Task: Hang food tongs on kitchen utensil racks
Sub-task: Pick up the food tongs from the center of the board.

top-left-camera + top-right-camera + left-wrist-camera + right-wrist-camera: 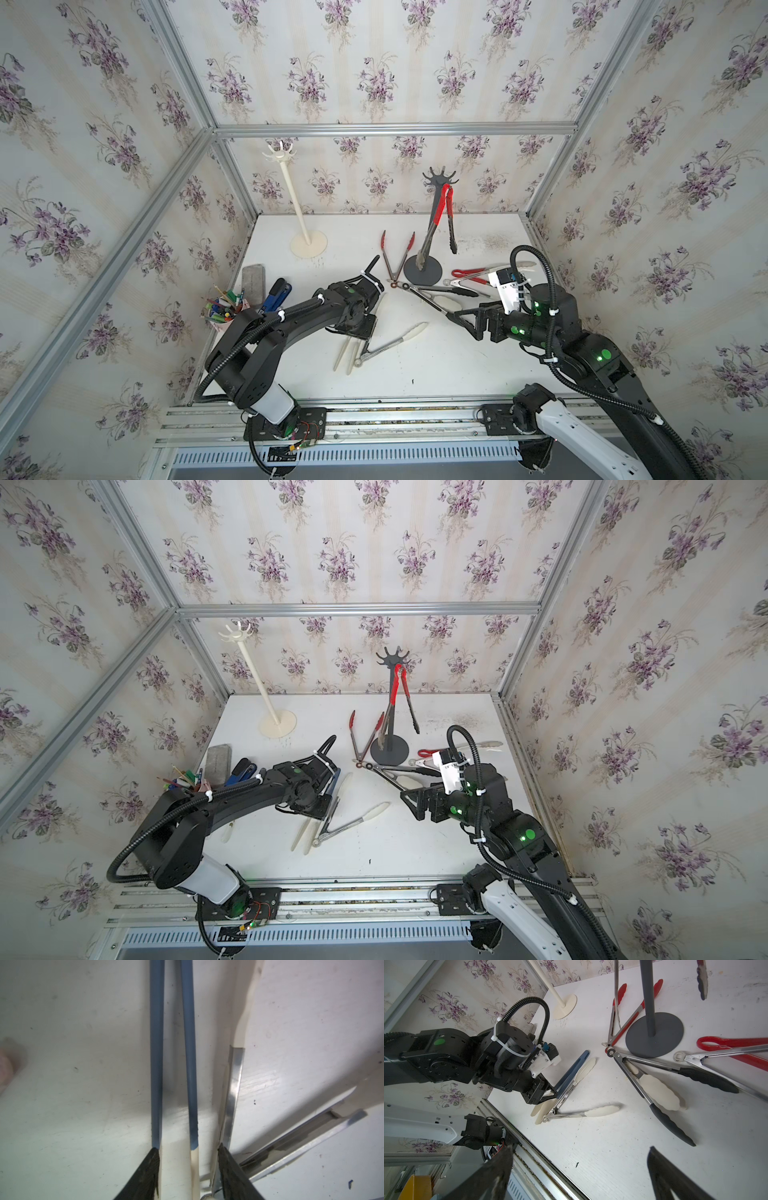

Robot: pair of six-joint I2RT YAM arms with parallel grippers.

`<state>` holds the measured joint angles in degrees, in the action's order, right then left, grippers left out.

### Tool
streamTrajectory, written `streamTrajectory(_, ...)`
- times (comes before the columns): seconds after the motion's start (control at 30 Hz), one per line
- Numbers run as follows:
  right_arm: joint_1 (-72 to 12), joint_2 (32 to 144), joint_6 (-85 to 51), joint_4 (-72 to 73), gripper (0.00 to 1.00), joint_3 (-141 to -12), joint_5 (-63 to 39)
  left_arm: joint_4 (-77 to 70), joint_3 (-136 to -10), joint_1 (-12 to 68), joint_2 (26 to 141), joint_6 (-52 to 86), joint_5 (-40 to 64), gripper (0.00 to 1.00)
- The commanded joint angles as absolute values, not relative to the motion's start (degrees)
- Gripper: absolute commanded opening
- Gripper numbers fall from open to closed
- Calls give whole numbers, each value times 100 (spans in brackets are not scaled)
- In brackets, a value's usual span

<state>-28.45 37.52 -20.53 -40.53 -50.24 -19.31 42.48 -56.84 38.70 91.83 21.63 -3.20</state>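
Nearest the front rail, the left gripper [188, 1147] stands partly open astride the blue tongs [156, 1064], which lie on the white table [436, 374]. One fingertip rests against an arm and nothing is clamped. Beside it, the right gripper [467, 318] hovers wide open and empty. Farther back, red-handled tongs [448, 199] hang from an upturned hook of the slim dark grey rack [432, 274]. The cream-white rack [295, 203] stands far left.

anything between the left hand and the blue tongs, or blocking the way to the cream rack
Nothing between them: the left hand straddles the blue tongs. Right beside one finger lie steel tongs with white tips. The way to the cream rack looks free.
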Motion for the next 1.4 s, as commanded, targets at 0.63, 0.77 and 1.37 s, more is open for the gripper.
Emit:
streamTrajectory(0.63, -2839, 3459, -2127, -4272, 100, -4977, -1763, 4204, -5618, 3927, 9738, 2396, -708, 32)
streamTrajectory(0.77, -2839, 3422, -2127, -4293, 100, -4975, -1732, 4116, -5531, 3925, 9688, 2359, -650, 24)
streamTrajectory(1.37, -2839, 3357, -2126, -4338, 100, -4931, -1635, 4052, -5278, 3914, 8703, 2021, -659, 9)
